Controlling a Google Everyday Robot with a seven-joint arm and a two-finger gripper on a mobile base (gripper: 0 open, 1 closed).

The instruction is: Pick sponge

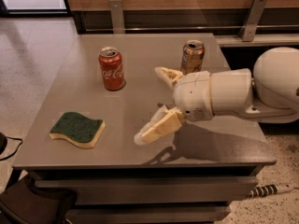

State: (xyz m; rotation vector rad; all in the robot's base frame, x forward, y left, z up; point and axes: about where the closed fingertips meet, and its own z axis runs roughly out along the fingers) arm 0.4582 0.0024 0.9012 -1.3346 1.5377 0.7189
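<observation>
The sponge (77,129) lies flat near the front left of the grey table (140,55), dark green top up over pale yellow foam. My gripper (150,104) comes in from the right, above the middle of the table. It is open and empty, with one finger (167,74) toward the back and the other finger (156,128) toward the front. It is about a hand's width to the right of the sponge and does not touch it.
A red Coca-Cola can (111,68) stands upright behind the sponge. A brown soda can (192,57) stands at the back, just behind my arm (233,94). The table's front edge is close below the sponge. A dark bag (32,204) lies on the floor at front left.
</observation>
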